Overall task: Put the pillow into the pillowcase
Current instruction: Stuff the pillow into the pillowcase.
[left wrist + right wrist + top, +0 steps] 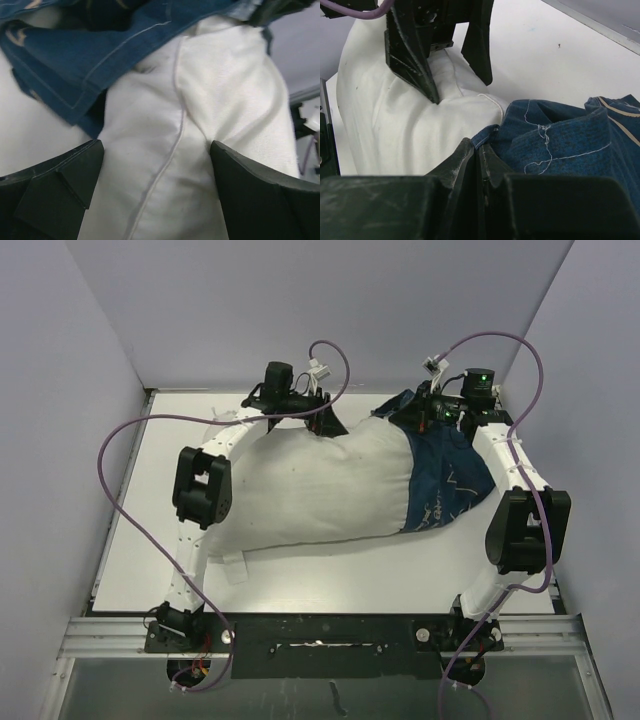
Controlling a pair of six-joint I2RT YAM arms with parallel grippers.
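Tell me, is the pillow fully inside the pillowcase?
Only partly: the pillowcase covers one end of the pillow; the rest lies bare.

1 pillow (310,485), 1 pillowcase (450,475), 2 claws: left claw (157,150), right claw (480,155), 2 purple cables (101,462), 1 table (330,575)

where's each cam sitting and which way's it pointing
Top external: above and behind the bases, looking down on table, pillow, pillowcase; both arms, left hand and right hand show.
Left wrist: on the left arm, facing the pillow at the pillowcase mouth; own open fingers below.
Right wrist: on the right arm, facing the left hand across the pillow; own shut fingers at pillowcase hem.
Shared: both wrist views show pillow meeting pillowcase.
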